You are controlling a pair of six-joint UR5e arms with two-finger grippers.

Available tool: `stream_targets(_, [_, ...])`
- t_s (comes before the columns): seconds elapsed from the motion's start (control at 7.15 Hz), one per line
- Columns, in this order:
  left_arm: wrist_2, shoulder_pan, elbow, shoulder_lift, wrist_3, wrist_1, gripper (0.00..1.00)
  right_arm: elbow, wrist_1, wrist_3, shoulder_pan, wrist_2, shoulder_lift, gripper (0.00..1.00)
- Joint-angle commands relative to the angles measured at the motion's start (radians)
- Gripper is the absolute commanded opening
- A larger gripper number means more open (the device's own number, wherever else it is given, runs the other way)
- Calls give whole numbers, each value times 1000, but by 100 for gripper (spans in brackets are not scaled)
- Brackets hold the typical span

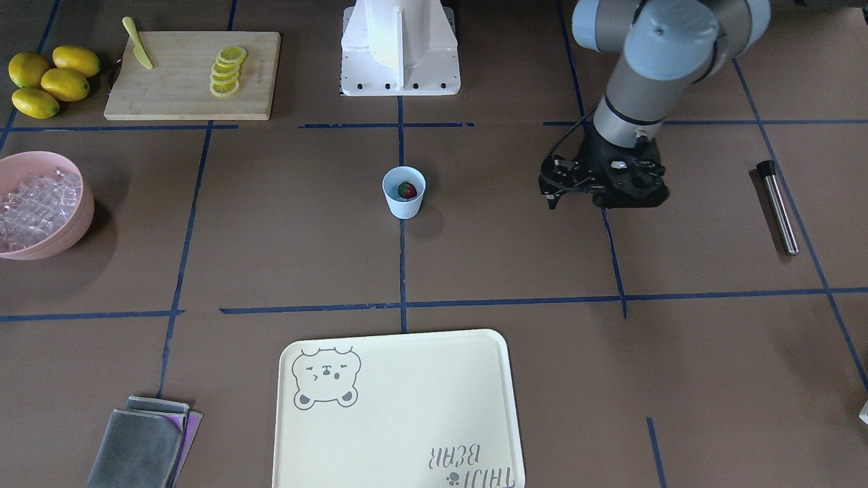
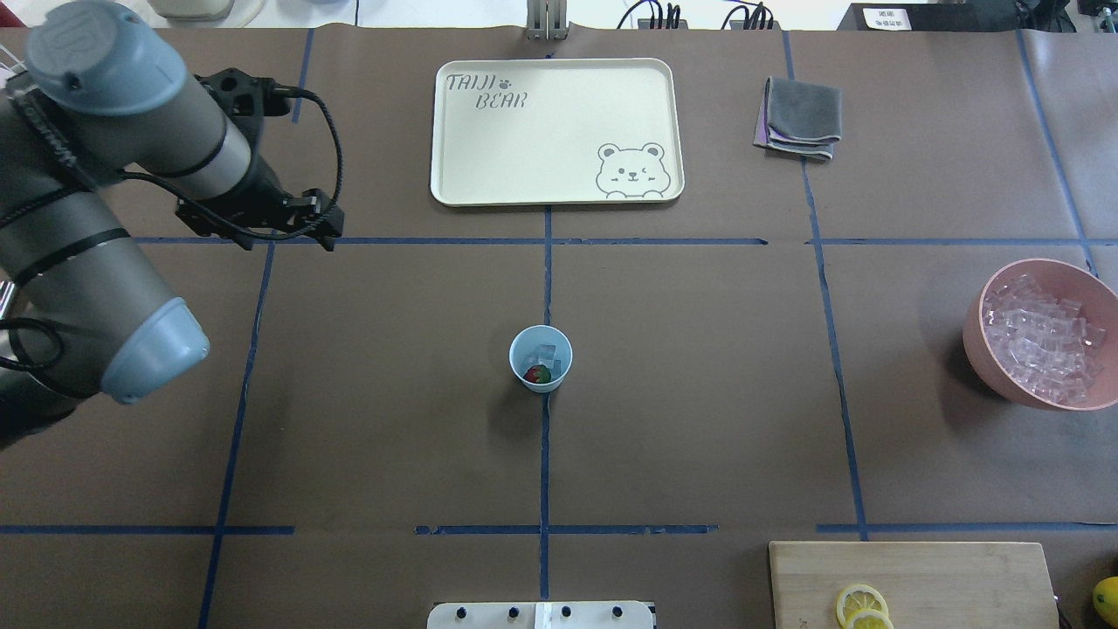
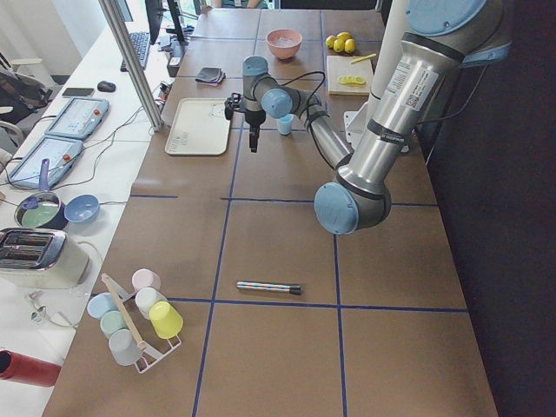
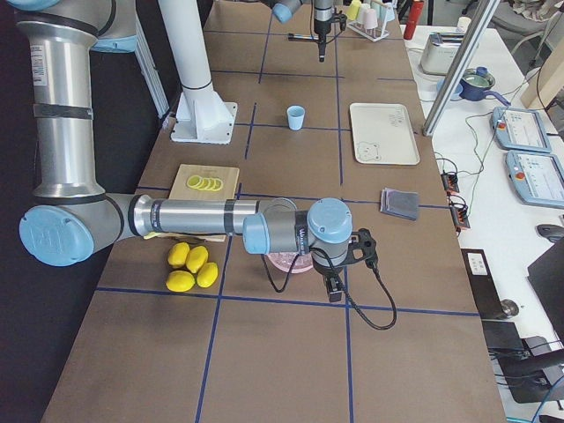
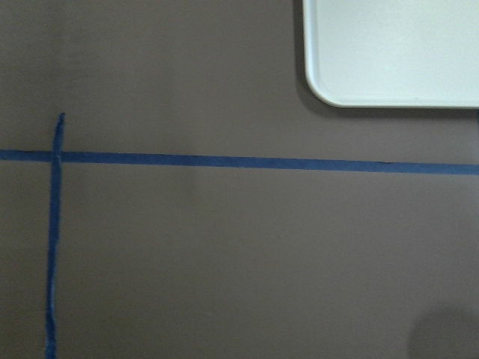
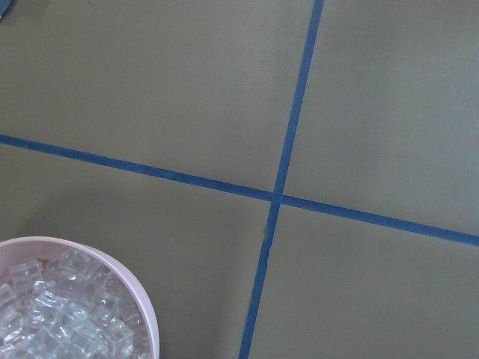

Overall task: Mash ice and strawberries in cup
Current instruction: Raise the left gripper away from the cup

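Cup (image 2: pixel 541 358) holds ice (image 2: pixel 545 353) and strawberry (image 2: pixel 537 375), so fetching the muddler (image 1: pixel 778 210) lying well apart from it seems next; whether the left gripper (image 3: pixel 253 141) and right gripper (image 4: pixel 335 286) fingers are clenched I cannot tell.

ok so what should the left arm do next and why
Probably swing the left gripper over to the muddler and lower onto it. The cup already holds ice and a strawberry, the gripper carries nothing, and the muddler lies unheld nearby.

A robotics lab, by the look: a robot arm (image 3: pixel 382 139) at a table (image 1: pixel 285 224) gridded with blue tape (image 1: pixel 515 301), control pendants (image 4: pixel 522 128) (and loose cables (image 4: pixel 458 189)) on the side bench (image 4: pixel 520 247).
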Motion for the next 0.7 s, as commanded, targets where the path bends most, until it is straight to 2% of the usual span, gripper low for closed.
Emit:
stream_targets(0.0, [-96, -152, 0, 167, 274, -16, 100, 4, 1, 12, 4, 21, -7, 99])
stream_targets(0.28, [-132, -297, 6, 316, 508, -21, 100, -2, 1, 16, 4, 19, -9, 99])
stream_targets(0.42, [-140, -337, 18, 376, 522, -83, 100, -2, 1, 19, 4, 19, -9, 99])
stream_targets(0.56, [-140, -348, 55, 466, 520, -243, 100, -2, 1, 26, 4, 19, -9, 99])
